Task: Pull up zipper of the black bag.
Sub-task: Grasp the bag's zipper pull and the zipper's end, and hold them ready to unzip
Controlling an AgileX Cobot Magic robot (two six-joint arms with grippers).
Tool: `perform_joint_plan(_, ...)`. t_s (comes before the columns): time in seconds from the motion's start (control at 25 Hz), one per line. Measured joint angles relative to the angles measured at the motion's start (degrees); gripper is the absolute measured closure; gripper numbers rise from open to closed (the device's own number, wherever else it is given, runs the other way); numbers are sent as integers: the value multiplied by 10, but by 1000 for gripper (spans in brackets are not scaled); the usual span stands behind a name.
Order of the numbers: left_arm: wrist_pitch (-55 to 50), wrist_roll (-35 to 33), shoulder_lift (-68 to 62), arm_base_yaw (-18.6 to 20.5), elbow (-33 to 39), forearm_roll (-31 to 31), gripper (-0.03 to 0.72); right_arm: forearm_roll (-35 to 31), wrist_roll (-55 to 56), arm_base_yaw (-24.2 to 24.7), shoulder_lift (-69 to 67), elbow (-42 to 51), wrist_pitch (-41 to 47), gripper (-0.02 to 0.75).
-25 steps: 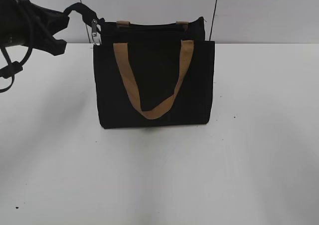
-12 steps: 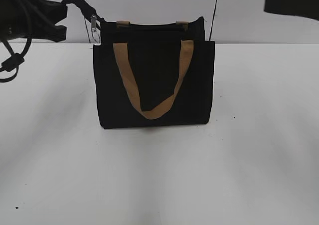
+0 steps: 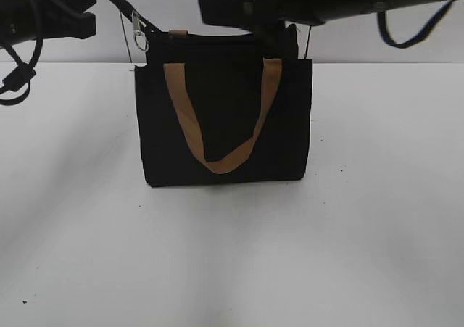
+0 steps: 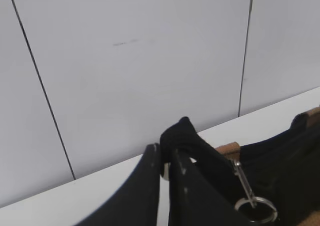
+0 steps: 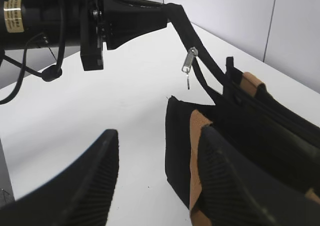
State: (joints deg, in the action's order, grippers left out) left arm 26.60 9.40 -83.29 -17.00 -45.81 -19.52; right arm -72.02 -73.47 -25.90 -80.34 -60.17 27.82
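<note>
Where the white table (image 3: 232, 254) meets a pale panelled wall (image 4: 130, 60), the black bag (image 3: 225, 124) stands upright near the middle of the exterior view, boxy, with 2 tan webbing handles; the front handle (image 3: 221, 156) hangs down its face in a loop. Along the bag's top edge runs the zipper (image 5: 260, 103), a dark line that continues past the left corner as a black fabric tail (image 3: 119, 6), lifted up and to the left. The left gripper (image 4: 165, 171) is clamped on the end of that tail: in the left wrist view its 2 black fingers (image 4: 150, 186) press together with the fabric pinched between them. Hanging from the raised tail, just beside the bag's top left corner, is a small silver metal pull tab (image 3: 138, 30) with a ring at its lower end; it dangles free, apart from the fingers. The right gripper (image 5: 157, 178) hovers over the bag's top, entering the exterior view from the upper right, and its 2 ribbed black fingers (image 5: 227, 186) are spread wide with nothing between them. In the right wrist view one finger lies over the bag's near end and the other over bare table; whether either touches the bag cannot be told.
</note>
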Motion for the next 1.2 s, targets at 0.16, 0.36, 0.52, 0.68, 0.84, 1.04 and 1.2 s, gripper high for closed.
perform_joint_plan(0.16,8,0,0,0,0,1,662,0,-27,-37,-74,-50,-21,345)
perform_joint_plan(0.36,17,0,0,0,0,1,662,0,-58,-50,-149,-108,-24,345)
perform_joint_plan(0.52,18,0,0,0,0,1,662,0,-77,-50,-198,-147,-25,345)
perform_joint_plan(0.68,18,0,0,0,0,1,662,-6,-61,-50,-240,-179,-25,345)
perform_joint_plan(0.84,19,0,0,0,0,1,662,-29,-30,-50,-271,-198,-25,345)
perform_joint_plan(1.04,22,0,0,0,0,1,662,-48,-24,-50,-291,-203,-25,345)
perform_joint_plan(1.2,32,0,0,0,0,1,662,-52,-23,-50,-302,-203,-25,345)
